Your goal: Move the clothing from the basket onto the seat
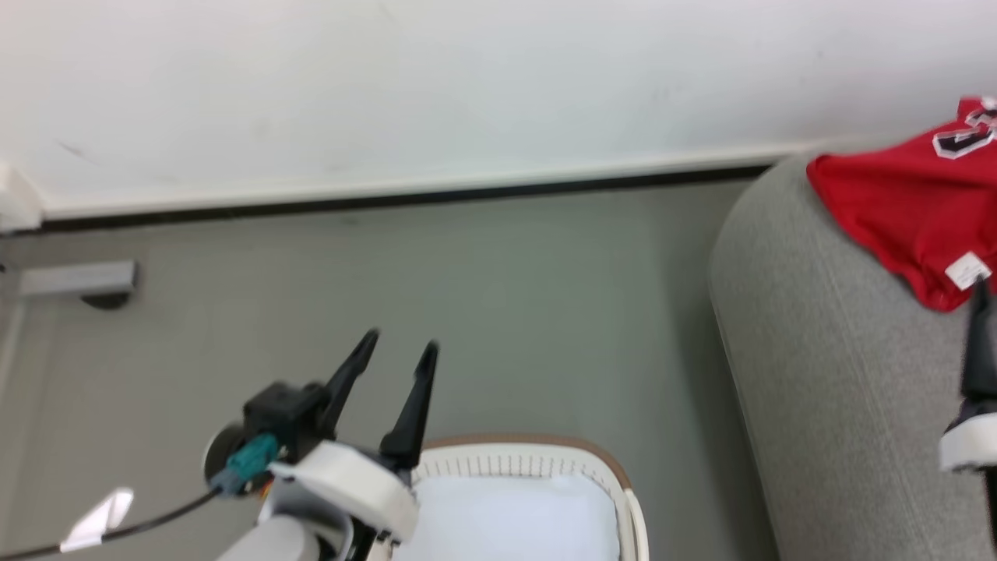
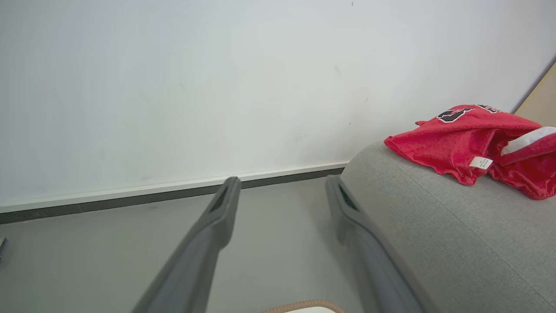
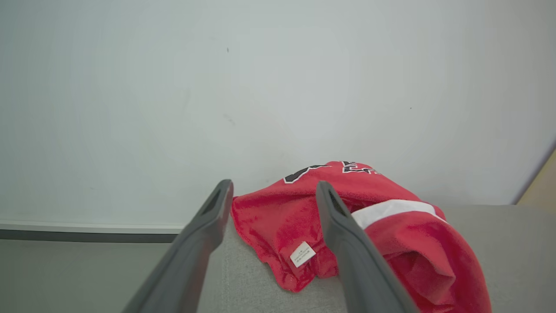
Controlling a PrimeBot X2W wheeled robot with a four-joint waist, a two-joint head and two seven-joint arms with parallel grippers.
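Note:
The red jersey (image 1: 896, 202) lies crumpled on the rounded top of the light-grey seat (image 1: 818, 358), its white tag (image 1: 968, 270) at the near edge. In the right wrist view my right gripper (image 3: 274, 186) is open just short of the jersey (image 3: 304, 217); no cloth is held between its fingers. Its dark finger (image 1: 978, 343) shows at the head view's right edge below the tag. My left gripper (image 1: 401, 343) hangs open over the grey floor, above the far left rim of the cream basket (image 1: 592, 456). The basket's inside shows plain white.
A white wall (image 1: 467, 86) with a dark baseboard (image 1: 389, 201) runs behind the grey floor (image 1: 506, 312). A grey fixture (image 1: 78, 279) sits on the floor at far left. A black cable with a white tag (image 1: 97, 520) trails at lower left.

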